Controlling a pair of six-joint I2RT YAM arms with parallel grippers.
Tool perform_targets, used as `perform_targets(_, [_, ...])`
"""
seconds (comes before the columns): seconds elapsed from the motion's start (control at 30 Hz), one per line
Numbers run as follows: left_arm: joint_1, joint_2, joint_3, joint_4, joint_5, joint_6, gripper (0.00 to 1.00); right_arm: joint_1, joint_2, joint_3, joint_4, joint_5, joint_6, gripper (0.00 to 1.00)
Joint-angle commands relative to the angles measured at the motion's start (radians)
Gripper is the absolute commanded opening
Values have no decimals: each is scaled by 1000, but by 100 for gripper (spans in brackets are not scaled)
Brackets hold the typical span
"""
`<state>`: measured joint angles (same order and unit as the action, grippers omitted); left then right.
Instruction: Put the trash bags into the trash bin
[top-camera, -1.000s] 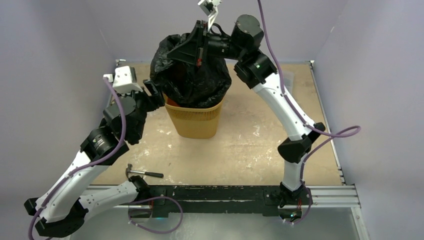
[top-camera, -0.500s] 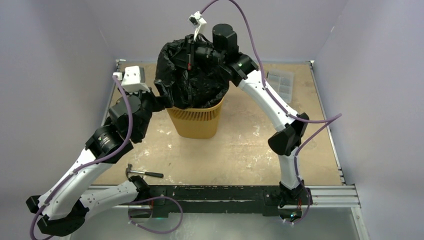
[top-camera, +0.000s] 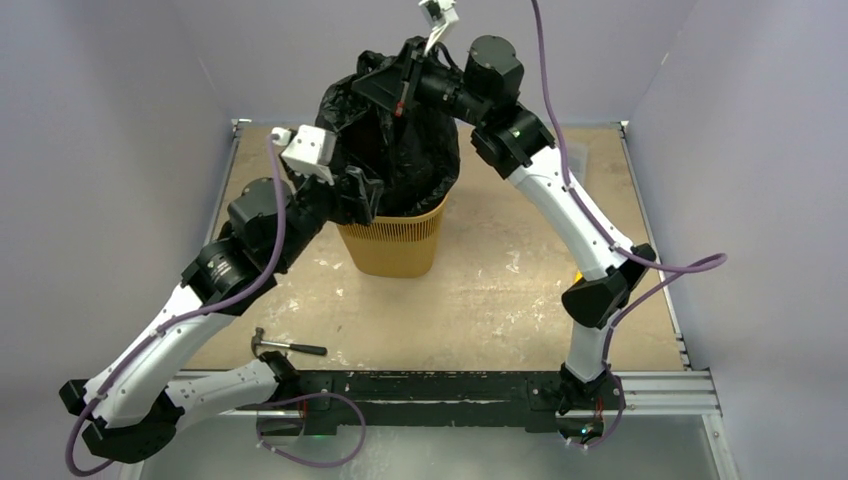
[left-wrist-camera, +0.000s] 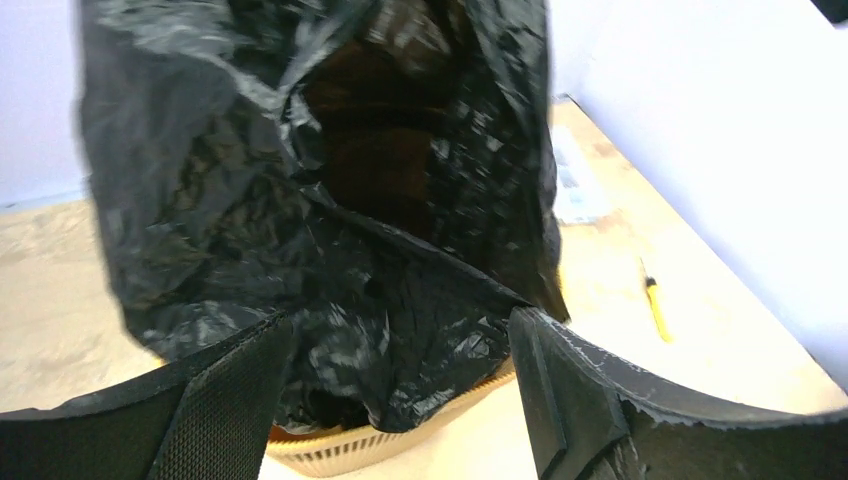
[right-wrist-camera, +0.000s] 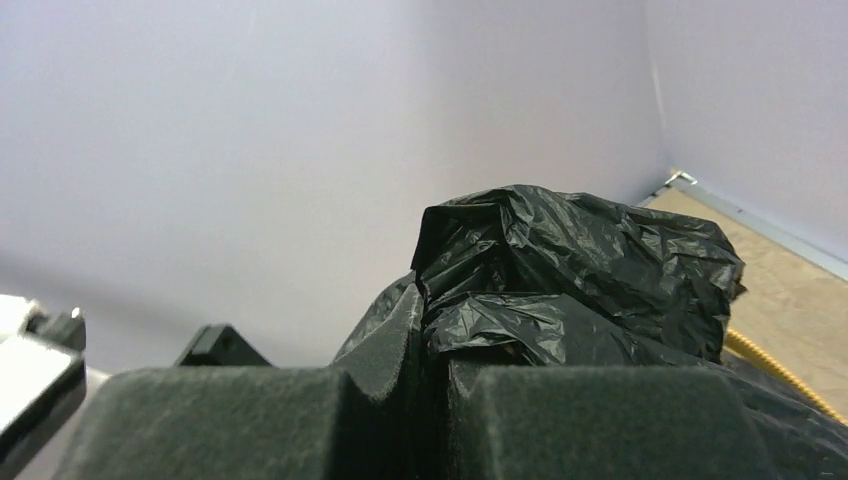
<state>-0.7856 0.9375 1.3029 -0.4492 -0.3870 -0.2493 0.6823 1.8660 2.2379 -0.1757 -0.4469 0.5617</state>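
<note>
The black trash bag (top-camera: 400, 165) stands tall out of the orange mesh trash bin (top-camera: 392, 245), its lower part inside the bin. My right gripper (top-camera: 402, 88) is above the bin, shut on the bag's bunched top. In the right wrist view the right gripper (right-wrist-camera: 430, 350) pinches glossy film of the bag (right-wrist-camera: 580, 270). My left gripper (top-camera: 362, 192) sits at the bag's lower left, by the bin's rim. In the left wrist view the left gripper (left-wrist-camera: 400, 340) is open, with the bag (left-wrist-camera: 330, 200) bulging between its fingers (left-wrist-camera: 230, 390) above the bin's rim (left-wrist-camera: 400, 445).
A small hammer (top-camera: 288, 346) lies near the front left of the table. A yellow-handled tool (left-wrist-camera: 655, 310) and a clear plastic box (left-wrist-camera: 578, 185) lie on the table to the right of the bin. Walls close in on three sides.
My left gripper has opened wider and moved right, up against the bag at the bin's rim. The right arm swung left and came back, still holding the bag's top.
</note>
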Motion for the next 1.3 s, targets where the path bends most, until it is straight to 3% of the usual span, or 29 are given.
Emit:
perform_targets(0.0, [3,42,55,26,222,57,80,-44,-34,-15,24,86,31,7])
perform_targets(0.2, [3,118,83,-22,254,70,86,-102,-45,-35,22,73,62,6])
perform_targets(0.5, [0,201,76,71,108,124,92,-136,-50,-41,17,-18,61,7])
perform_targets(0.67, [0,262,58,125,-14,124,69,-132,-99,-113,59,-116,67,8])
perform_targets(0.77, [2,270,37,167,-149,107,37,-123,-112,-125,54,-198,53,13])
perform_targets(0.9, [3,243,18,194,-251,111,12,-123,-162,-137,25,-202,10,27])
perform_targets(1.07, [3,201,12,175,-282,124,7,-124,-232,-144,-62,-176,-106,57])
perform_targets(1.27, [3,150,-10,156,-281,111,6,-126,-368,-280,-68,-128,-207,80])
